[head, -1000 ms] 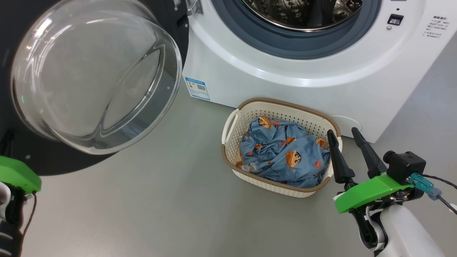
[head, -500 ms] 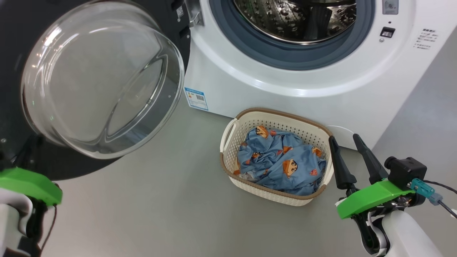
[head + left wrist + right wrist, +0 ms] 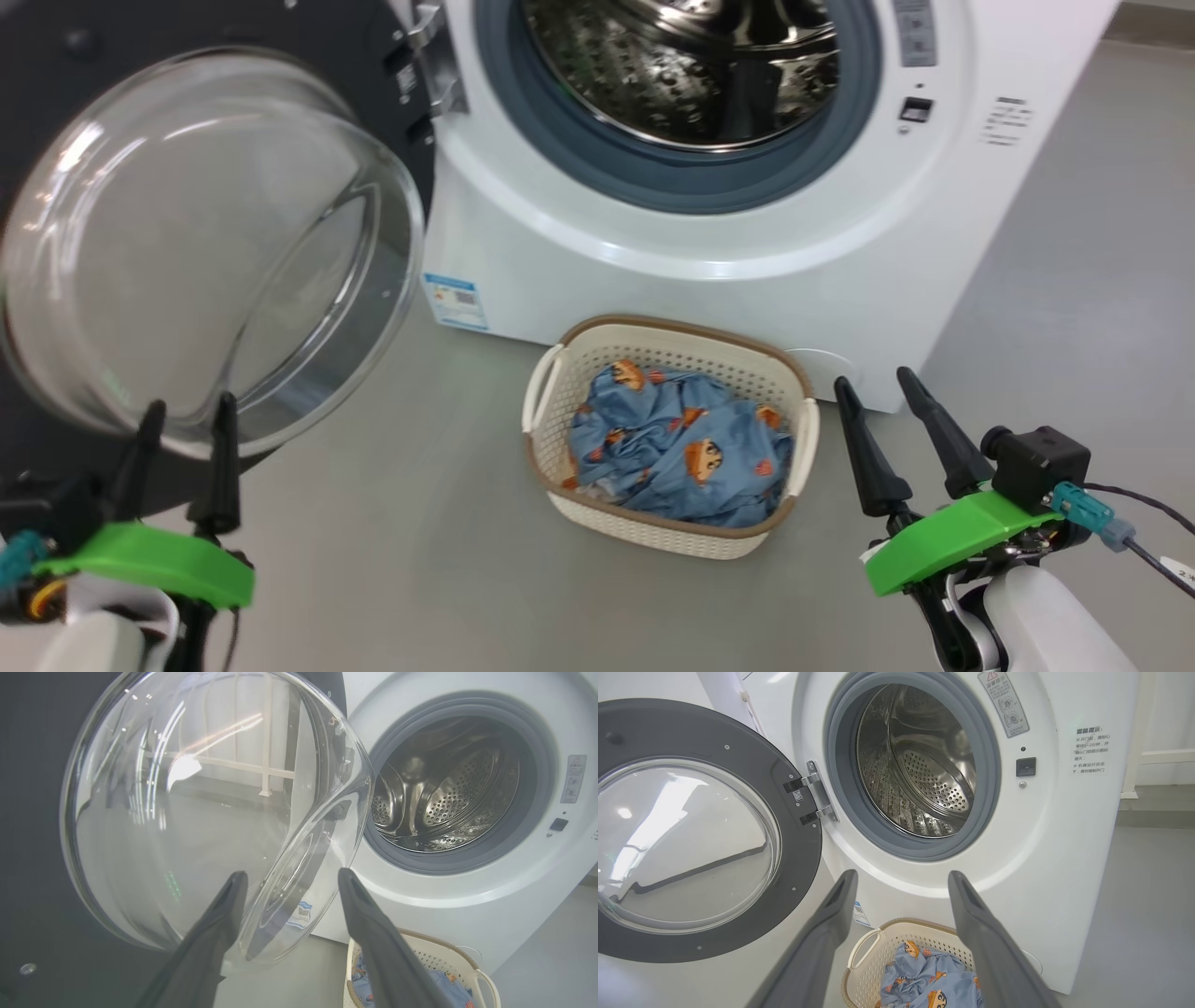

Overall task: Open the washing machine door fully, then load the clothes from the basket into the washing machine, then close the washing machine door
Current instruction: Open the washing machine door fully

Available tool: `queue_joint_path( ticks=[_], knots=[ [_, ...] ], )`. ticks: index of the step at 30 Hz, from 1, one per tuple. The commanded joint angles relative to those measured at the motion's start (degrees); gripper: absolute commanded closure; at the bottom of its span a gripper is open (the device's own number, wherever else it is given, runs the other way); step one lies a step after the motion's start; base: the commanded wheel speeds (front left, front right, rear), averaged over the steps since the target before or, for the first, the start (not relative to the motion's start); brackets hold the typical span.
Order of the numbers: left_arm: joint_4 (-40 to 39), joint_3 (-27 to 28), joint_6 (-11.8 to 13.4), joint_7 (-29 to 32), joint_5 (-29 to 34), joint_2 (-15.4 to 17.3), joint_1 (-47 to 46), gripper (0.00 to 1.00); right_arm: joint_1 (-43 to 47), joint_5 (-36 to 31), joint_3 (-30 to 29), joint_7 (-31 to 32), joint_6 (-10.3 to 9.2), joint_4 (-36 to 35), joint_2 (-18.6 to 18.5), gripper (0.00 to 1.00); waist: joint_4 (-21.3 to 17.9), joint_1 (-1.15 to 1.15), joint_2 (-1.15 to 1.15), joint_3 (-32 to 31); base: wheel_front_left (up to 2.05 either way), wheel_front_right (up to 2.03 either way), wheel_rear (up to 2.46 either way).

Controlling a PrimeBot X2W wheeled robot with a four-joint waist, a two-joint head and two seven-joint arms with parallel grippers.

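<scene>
Head view showing the washing machine door point(image 3: 205, 243) swung out left, freeing the drum mouth point(image 3: 681, 84) for loading?

Yes; also showing the clothes point(image 3: 677, 457) heaped in the basket point(image 3: 667, 327) on the floor point(image 3: 420, 523), just before the washing machine point(image 3: 709, 280), presumably shortening the lift.

Left gripper point(image 3: 189, 403), right gripper point(image 3: 873, 378)?

Hovering, fingers point(image 3: 864, 448) spread, holding nothing. Reading 温馨提示 on the front notice point(image 3: 1087, 749); failing to make out the blue sticker point(image 3: 455, 301).

Grey floor point(image 3: 448, 579) and a white frame point(image 3: 1164, 756).
The floor is smooth, plain grey and faintly glossy, spreading across the lower head view. In the right wrist view the frame, a post and a rail, stands at the far right, with a darker grey band point(image 3: 1153, 817) below it at the floor's edge.
</scene>
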Motion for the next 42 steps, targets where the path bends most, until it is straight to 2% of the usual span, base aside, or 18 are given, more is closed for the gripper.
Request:
queue_joint_path(
  ticks=[1,10,24,32,42],
  knots=[
    [-2.9,2.1,0.7,-0.6,-0.7,1.7,0.3,0.0,0.7,0.1,1.5,-0.7,0.43,-1.7,-0.2,0.0,-2.3,0.0,0.0,-1.4,0.0,0.0,0.0],
    [-12.7,1.1,3.6,-0.1,-0.5,0.2,7.8,0.0,1.6,0.4,2.7,-0.7,0.43,-2.7,-1.1,0.0,-8.8,0.0,0.0,-3.5,0.0,0.0,0.0],
    [-19.4,1.6,6.5,-0.1,-1.1,-1.2,13.6,0.0,2.0,0.3,2.4,-0.7,0.43,-4.2,-2.7,0.0,-18.2,0.0,0.0,-4.1,0.0,0.0,0.0],
    [-21.3,1.9,6.6,-0.3,-1.1,-1.5,15.5,0.0,2.1,0.1,1.9,-0.7,0.43,-4.9,-3.2,0.0,-20.7,0.0,0.0,-4.0,0.0,0.0,0.0],
    [-21.2,1.7,5.5,-0.5,0.1,-1.6,15.8,0.0,2.0,0.0,1.5,-0.7,0.43,-5.2,-3.7,0.0,-21.2,0.0,0.0,-3.8,0.0,0.0,0.0]
  ],
)
